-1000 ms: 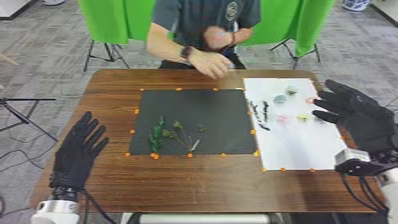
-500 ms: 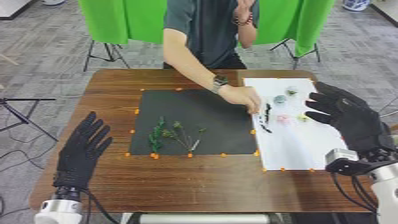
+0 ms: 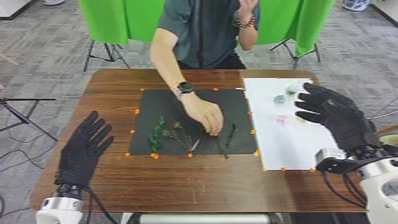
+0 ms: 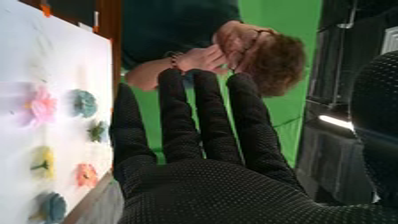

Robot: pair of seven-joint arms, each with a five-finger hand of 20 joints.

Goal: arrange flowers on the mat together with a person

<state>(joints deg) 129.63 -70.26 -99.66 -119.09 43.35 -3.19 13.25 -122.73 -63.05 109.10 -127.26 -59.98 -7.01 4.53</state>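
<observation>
Left hand: seen left of the dark mat (image 3: 197,98), over the wooden table (image 3: 160,190); fingers straight, palm wide; nothing held.
Right hand (image 3: 345,117): located over the white sheet (image 3: 311,155); fingers straight and slightly parted in the right wrist view; nothing held.
Person's hand (image 3: 203,114): lowered over the mat, fingertips at a thin stem (image 3: 222,148) near the front edge; whether it is gripped cannot be told.
Stems: a leafy green stem (image 3: 158,136) and a branched cluster (image 3: 182,134) laid on the mat; another green stem (image 3: 232,134) placed right of the fingertips.
Flowers: pink (image 4: 42,105), teal (image 4: 84,103), yellow (image 4: 43,161) and orange (image 4: 86,175) blooms noted on the sheet, set apart.
</observation>
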